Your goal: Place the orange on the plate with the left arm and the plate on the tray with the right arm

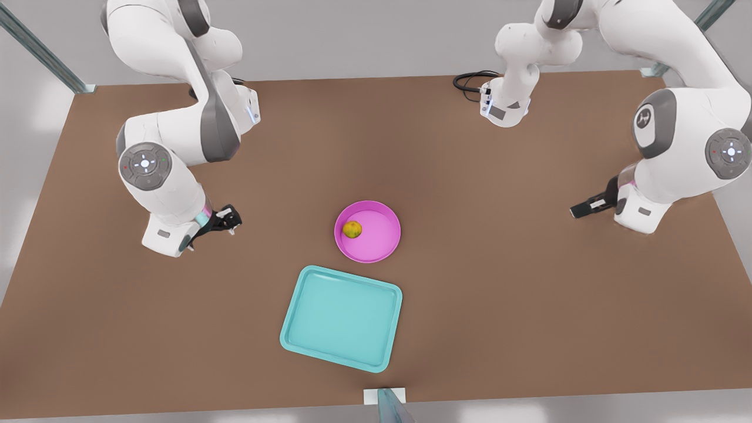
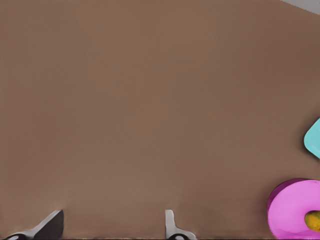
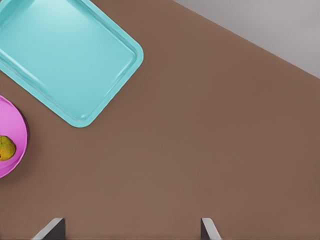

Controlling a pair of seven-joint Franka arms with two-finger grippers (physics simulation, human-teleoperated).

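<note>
Orange (image 1: 352, 229) seated inside plate (image 1: 368, 231), against rim toward front view's left. Plate set on brown table (image 1: 529, 305), just beside far edge of tray (image 1: 342, 317), not on it; narrow gap seen between rims. Left gripper (image 1: 578, 209) held at front view's right, fingers (image 2: 170, 222) spread, nothing held. Right gripper (image 1: 230, 221) held at front view's left, fingers (image 3: 207, 228) spread, nothing held. Bare table lies between each gripper and plate.
</note>
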